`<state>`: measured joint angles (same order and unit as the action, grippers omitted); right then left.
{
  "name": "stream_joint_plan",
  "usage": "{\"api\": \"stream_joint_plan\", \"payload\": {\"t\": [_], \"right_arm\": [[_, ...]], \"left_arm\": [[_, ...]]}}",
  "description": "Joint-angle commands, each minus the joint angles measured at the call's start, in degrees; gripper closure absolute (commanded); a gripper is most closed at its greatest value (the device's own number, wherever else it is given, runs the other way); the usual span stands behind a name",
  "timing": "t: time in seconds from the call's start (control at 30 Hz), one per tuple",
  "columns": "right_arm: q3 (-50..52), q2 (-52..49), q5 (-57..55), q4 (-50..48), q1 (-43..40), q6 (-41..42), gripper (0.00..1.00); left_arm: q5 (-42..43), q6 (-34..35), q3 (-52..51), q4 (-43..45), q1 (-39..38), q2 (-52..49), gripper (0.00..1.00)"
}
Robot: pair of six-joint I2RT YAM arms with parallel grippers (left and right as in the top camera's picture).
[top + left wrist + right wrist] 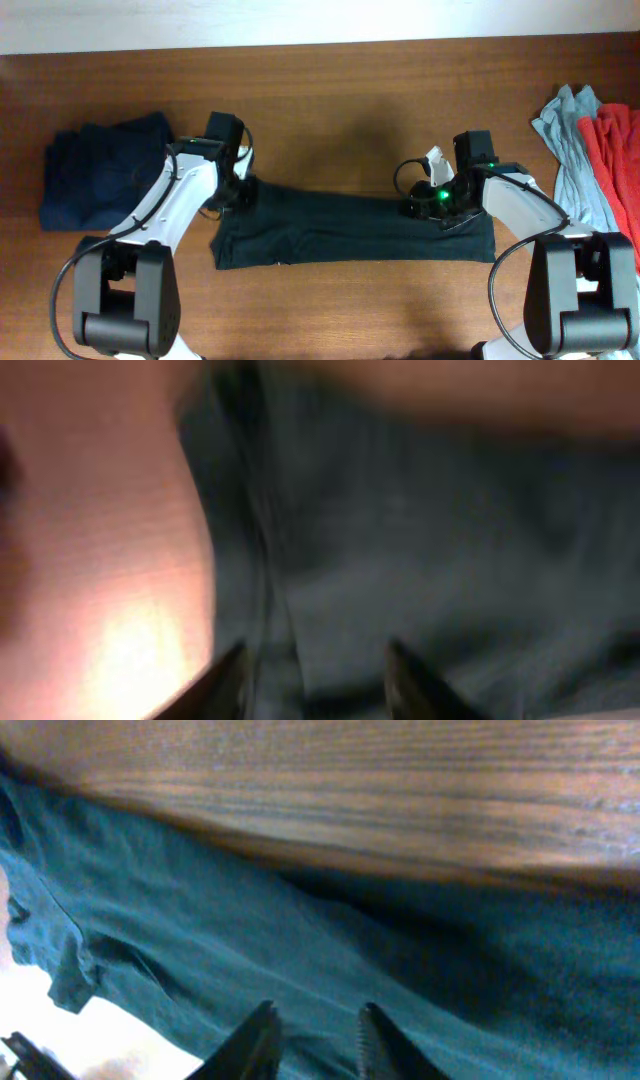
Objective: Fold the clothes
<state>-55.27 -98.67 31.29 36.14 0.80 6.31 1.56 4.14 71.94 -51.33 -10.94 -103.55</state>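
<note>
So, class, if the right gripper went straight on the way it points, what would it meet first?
The dark garment just ahead of the right gripper; bare table lies beyond, though depth is unclear.

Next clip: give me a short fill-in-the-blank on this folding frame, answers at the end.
The navy pile lies on the robot's ____ side.
The grey-blue garment lies beside a ____ one.
The long dark garment rests on a ____ table.
The left tool and right tool both stand ____, gripping nothing.
Missing words: left, red, wooden, open.
</note>
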Motion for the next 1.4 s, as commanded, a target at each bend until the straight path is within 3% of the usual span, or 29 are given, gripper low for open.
{"api": "stream_joint_plan", "payload": {"t": [0.0,0.07,0.13,0.17,0.5,0.63,0.8,1.1,1.23,1.3,1.33,1.37], "right_arm": [[-0.02,-0.44,-1.2,0.31,0.31,0.15,0.68],[-0.02,-0.44,-1.66,0.48,0.31,0.15,0.68],[-0.02,-0.44,-1.9,0.68,0.31,0.15,0.76],[-0.02,-0.44,-2.03,0.85,0.31,0.15,0.86],[-0.02,-0.42,-2.75,1.16,-1.01,1.64,0.88],[-0.68,-0.37,-0.42,4.72,-8.9,1.9,0.88],[-0.87,-0.44,-0.83,10.58,-18.34,0.15,0.89],[-0.39,-2.54,-11.56,7.65,-17.68,0.85,0.9],[-0.44,-2.95,-7.82,6.21,-17.68,-0.09,0.9],[-0.46,-2.95,-7.08,5.4,-17.68,-0.57,0.81],[-0.46,-2.97,-7.19,4.98,-17.68,-0.76,0.71],[-0.44,-2.97,-7.13,4.17,-17.68,-1.68,0.49]], "left_arm": [[-0.48,0.92,-0.44,4.07,0.61,0.55,0.65],[-0.28,0.5,-0.66,4.81,0.61,-0.5,0.81],[0.39,0.28,-0.66,3.93,0.61,-1.88,0.96],[1.01,0.13,-0.66,2.84,0.61,-2.84,1.0],[-4.57,-2.4,-0.66,11.5,0.7,-9.4,0.99],[-9.9,3.21,-0.66,12.04,3.61,-12.74,1.0],[-9.25,5.29,-0.63,11.87,9.81,-12.81,0.99],[-5.86,5.22,-0.63,11.89,12.28,-12.81,0.99],[-5.84,5.25,-0.63,12.09,12.22,-12.81,0.99],[-5.84,5.22,-0.63,12.09,12.22,-12.81,0.99],[-5.84,5.22,-0.63,12.09,12.22,-12.81,0.99],[-5.84,5.22,-0.63,12.09,12.22,-12.81,0.98]]}}
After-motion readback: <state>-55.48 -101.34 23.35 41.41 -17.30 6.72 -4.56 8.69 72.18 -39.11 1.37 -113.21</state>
